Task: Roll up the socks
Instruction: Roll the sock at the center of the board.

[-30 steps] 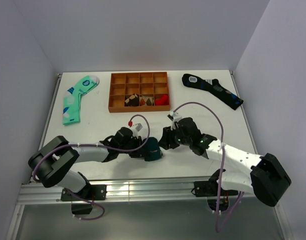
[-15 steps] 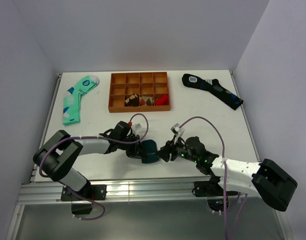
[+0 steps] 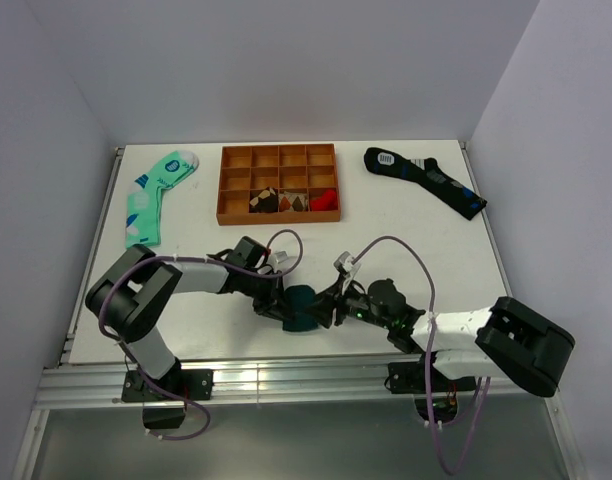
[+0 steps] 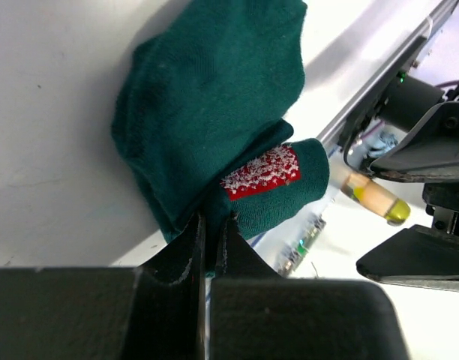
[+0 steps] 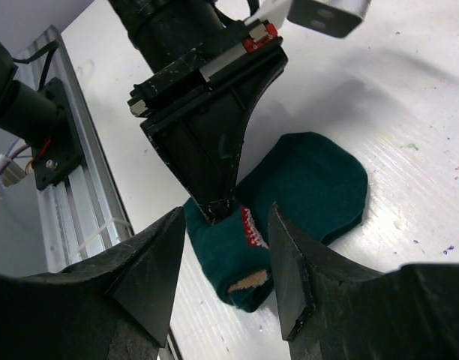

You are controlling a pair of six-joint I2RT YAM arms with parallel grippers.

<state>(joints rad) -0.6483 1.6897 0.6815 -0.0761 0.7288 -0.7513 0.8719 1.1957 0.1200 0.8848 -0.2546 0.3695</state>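
The socks (image 3: pixel 304 306) are a dark teal bundle, partly rolled, lying near the table's front edge between the two arms. A red and white patch (image 4: pixel 261 171) shows on the rolled end. My left gripper (image 4: pixel 212 221) is shut on a fold of the socks (image 4: pixel 207 97) at the edge of the roll. My right gripper (image 5: pixel 227 213) is open, with its two fingers on either side of the rolled end of the socks (image 5: pixel 304 187), just short of touching. From above, the left gripper (image 3: pixel 279 304) comes in from the left and the right gripper (image 3: pixel 327 308) from the right.
An orange compartment tray (image 3: pixel 223 185) holding small items stands at the back middle. A mint-green patterned sock (image 3: pixel 151 195) lies at the back left, a black sock with blue patches (image 3: pixel 423 178) at the back right. The aluminium rail (image 3: pixel 286 372) runs just in front of the socks.
My right gripper has moved left up to the socks and opened wider. The left arm has swung round while its gripper kept its hold on the socks.
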